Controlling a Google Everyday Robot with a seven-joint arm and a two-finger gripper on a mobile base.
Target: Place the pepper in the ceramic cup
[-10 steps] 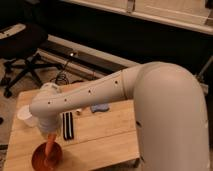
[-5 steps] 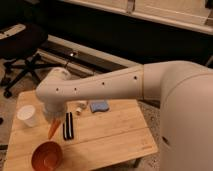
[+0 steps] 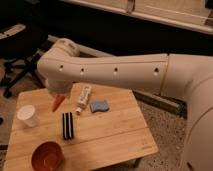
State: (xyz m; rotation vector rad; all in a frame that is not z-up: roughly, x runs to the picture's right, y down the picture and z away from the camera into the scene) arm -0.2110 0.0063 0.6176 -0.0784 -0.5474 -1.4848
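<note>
My gripper (image 3: 58, 95) sits under the big white arm at the table's far left and is mostly hidden by the wrist. It is shut on the orange-red pepper (image 3: 57, 103), which hangs tip-down above the wooden table (image 3: 115, 132). The white ceramic cup (image 3: 28, 116) stands upright on the table's left side, to the left of and slightly nearer than the pepper, apart from it. The cup looks empty.
An orange-brown bowl (image 3: 47, 156) stands at the front left corner. A black striped object (image 3: 67, 125) lies between bowl and pepper. A white tube (image 3: 83, 98) and a blue sponge (image 3: 99, 106) lie at the back middle. An office chair (image 3: 17, 55) stands behind, left.
The gripper has carried the pepper up and away from above the bowl, toward the far left of the table near the cup. The arm has risen.
</note>
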